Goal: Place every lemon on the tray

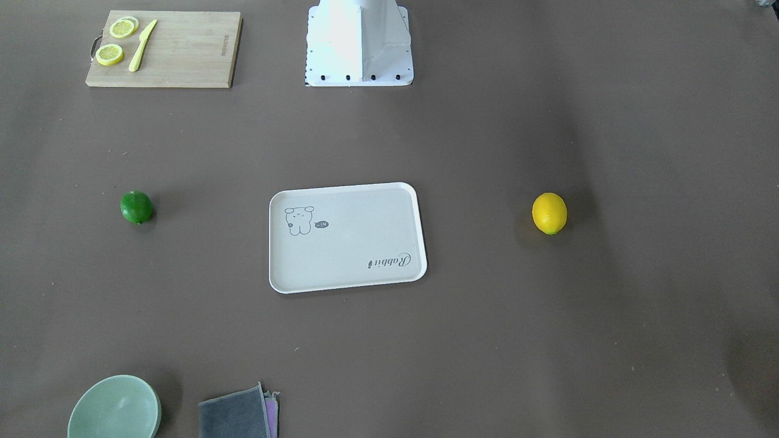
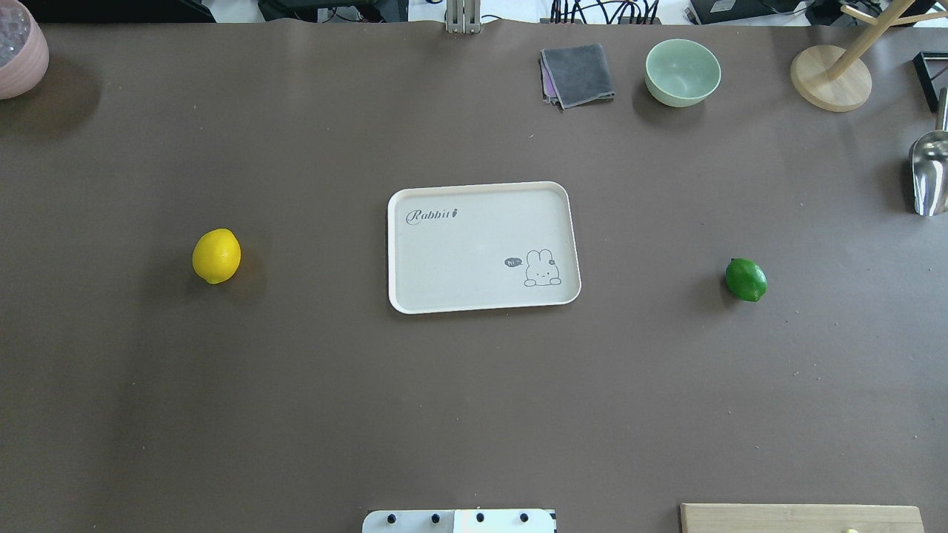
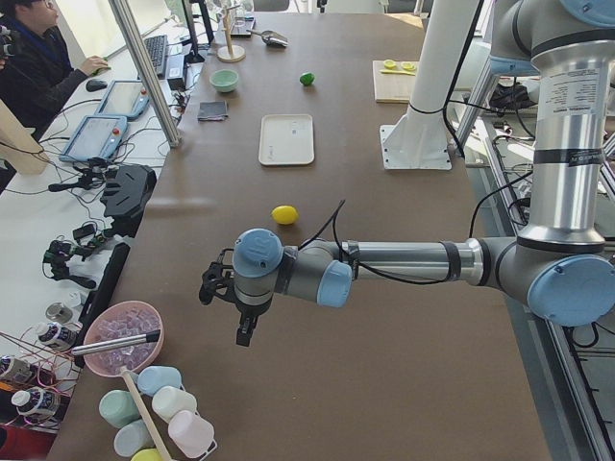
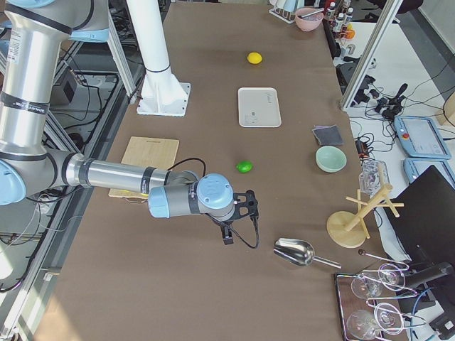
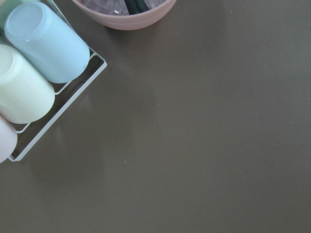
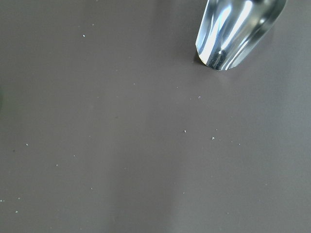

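On tray point(image 2: 474, 244): "Rabbit" script, perhaps "hi" | yellow lemon point(image 2: 216, 256), green lemon point(image 2: 746, 280) off

The tray point(image 2: 474, 252) lies mid-counter point(image 2: 296, 407), straight ahead of the robot base point(image 1: 359, 45). The left-side lemon point(image 2: 216, 256) sits well apart from it toward the robot's left, and the right-side lemon point(image 2: 746, 280) well apart toward the right. A cutting board point(image 1: 188, 52) lies beside the base on the robot's right. It carries two lemon slices point(image 1: 109, 55) at its outer end, with a knife point(image 1: 142, 45) just beside them. Along the far edge, right of centre, a folded cloth point(image 2: 579, 74) lies near a bowl point(image 2: 682, 72). Farther right are a wooden stand point(image 2: 829, 78) and a scoop point(image 2: 929, 174). An ice bowl point(image 2: 18, 52) sits at the far left corner.
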Robot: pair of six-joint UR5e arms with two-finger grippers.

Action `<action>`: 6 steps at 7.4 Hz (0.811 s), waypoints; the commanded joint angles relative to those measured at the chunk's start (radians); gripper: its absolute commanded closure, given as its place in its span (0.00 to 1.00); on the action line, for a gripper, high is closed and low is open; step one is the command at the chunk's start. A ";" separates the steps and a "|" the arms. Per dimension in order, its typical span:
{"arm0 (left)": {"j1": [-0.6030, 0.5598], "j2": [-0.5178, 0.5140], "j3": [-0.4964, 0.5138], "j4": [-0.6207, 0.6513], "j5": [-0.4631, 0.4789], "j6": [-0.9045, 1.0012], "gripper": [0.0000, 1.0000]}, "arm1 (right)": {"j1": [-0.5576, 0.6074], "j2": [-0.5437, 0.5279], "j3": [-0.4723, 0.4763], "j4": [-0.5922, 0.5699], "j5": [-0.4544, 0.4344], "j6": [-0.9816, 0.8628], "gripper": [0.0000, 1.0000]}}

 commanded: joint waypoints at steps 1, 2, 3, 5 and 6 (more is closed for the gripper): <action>0.070 -0.021 -0.001 0.004 -0.006 -0.082 0.01 | -0.044 0.027 0.009 0.003 0.000 0.139 0.00; 0.092 -0.030 -0.001 -0.005 -0.046 -0.216 0.01 | -0.076 0.044 0.013 0.005 0.000 0.199 0.00; 0.139 -0.055 -0.013 -0.003 -0.095 -0.280 0.01 | -0.111 0.055 0.013 0.005 -0.003 0.260 0.00; 0.272 -0.088 -0.090 -0.003 -0.088 -0.457 0.01 | -0.172 0.102 0.015 0.006 -0.011 0.386 0.00; 0.334 -0.149 -0.095 -0.005 -0.085 -0.565 0.01 | -0.205 0.139 0.013 0.006 -0.017 0.464 0.00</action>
